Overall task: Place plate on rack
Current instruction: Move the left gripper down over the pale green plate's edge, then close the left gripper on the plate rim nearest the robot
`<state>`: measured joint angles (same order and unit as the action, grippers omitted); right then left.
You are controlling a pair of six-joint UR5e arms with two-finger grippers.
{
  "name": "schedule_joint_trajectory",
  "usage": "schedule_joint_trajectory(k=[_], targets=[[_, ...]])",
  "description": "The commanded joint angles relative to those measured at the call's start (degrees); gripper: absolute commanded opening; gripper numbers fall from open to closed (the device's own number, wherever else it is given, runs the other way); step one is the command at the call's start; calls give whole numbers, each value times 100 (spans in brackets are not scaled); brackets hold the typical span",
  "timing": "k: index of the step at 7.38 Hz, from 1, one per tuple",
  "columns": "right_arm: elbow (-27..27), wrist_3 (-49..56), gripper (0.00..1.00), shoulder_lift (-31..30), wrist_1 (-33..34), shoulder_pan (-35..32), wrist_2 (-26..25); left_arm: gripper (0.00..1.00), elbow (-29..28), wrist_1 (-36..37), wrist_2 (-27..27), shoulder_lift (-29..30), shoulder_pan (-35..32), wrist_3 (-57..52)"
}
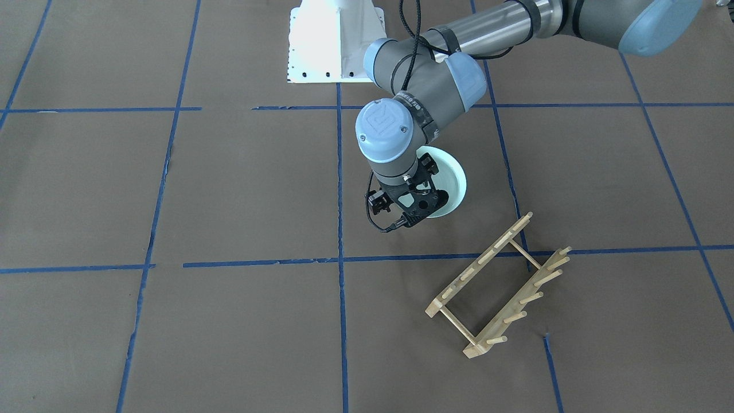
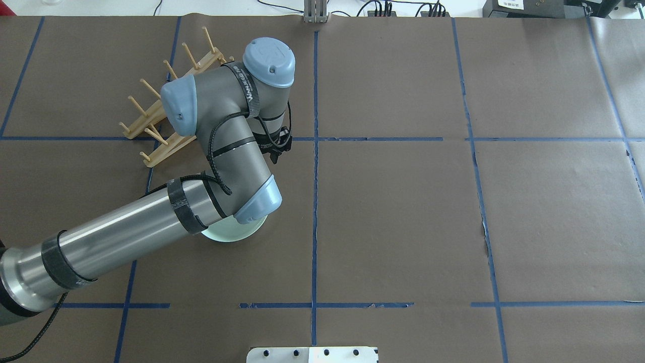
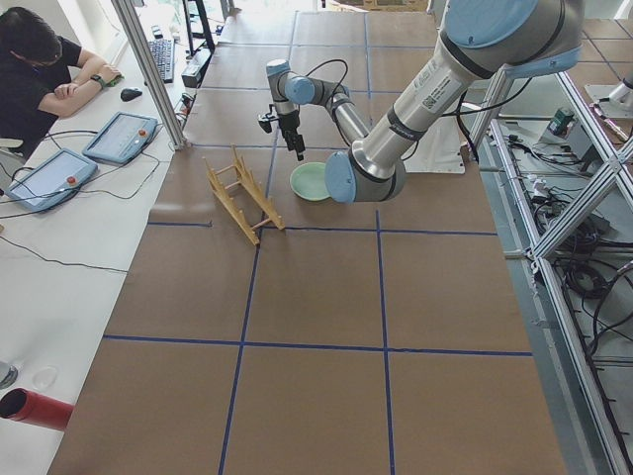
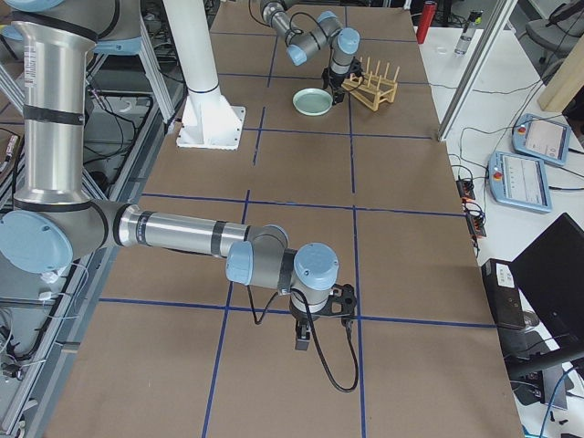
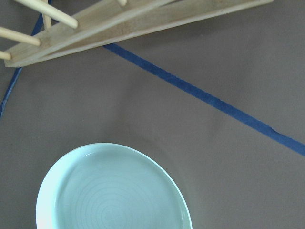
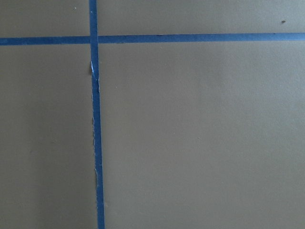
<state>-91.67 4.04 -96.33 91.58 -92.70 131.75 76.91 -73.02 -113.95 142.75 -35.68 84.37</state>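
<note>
In the overhead view the left arm (image 2: 227,166) covers most of the plate (image 2: 229,234), leaving only a crescent, and it also covers part of the rack (image 2: 146,123). The left wrist view cuts the plate off at its bottom edge and the rack at its top. The left gripper (image 1: 418,206) is seen from behind its wrist, so its jaw spacing is hidden. The right gripper (image 4: 324,315) is too small to judge.

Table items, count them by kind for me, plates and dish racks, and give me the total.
plate: 1
rack: 1
Total: 2
</note>
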Motion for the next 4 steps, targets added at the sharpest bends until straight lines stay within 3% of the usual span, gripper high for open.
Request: schedule_joint_trajectory(k=[1, 2, 4], targets=[[0, 0, 100, 0, 0, -3, 0, 76, -264, -309, 189, 8, 219, 71], [0, 0, 100, 0, 0, -3, 0, 58, -255, -318, 189, 16, 228, 62], [0, 0, 100, 0, 0, 6, 0, 55, -255, -414, 189, -10, 228, 62]])
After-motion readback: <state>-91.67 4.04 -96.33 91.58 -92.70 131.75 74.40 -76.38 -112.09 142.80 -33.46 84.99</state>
